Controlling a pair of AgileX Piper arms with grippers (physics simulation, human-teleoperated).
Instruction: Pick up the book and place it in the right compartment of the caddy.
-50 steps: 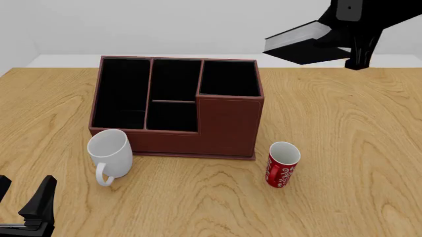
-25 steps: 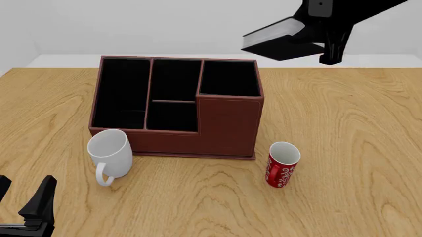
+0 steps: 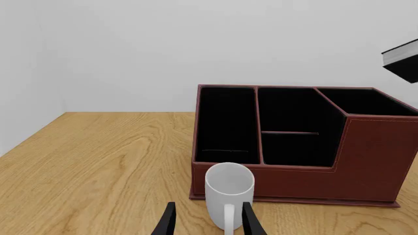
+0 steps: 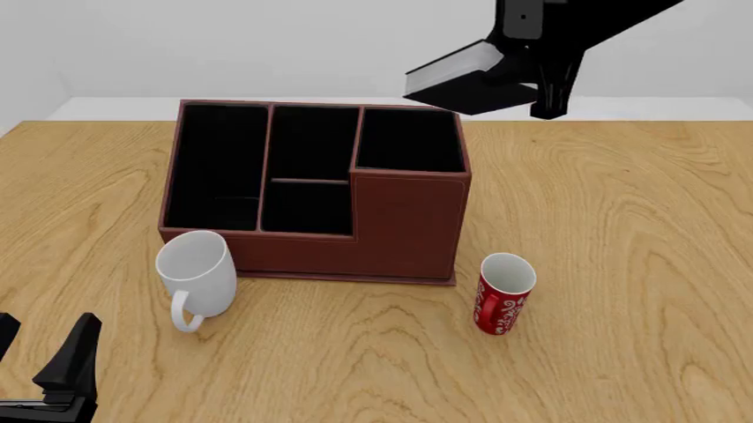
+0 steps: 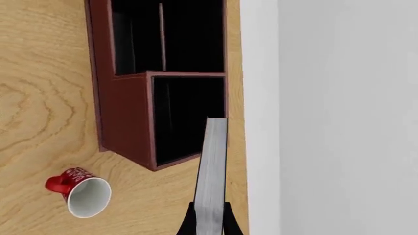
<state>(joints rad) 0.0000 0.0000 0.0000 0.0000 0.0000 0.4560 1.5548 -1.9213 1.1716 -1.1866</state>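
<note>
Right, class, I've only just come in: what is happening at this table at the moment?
The right arm's end effector is shut on a black book, holding it in the air above the far right end of the reddish-brown caddy. The book is not yet in the right compartment, which looks empty. The left end effector rests low near the white mug, holding nothing. A red mug stands on the table to the right of the caddy.
</note>
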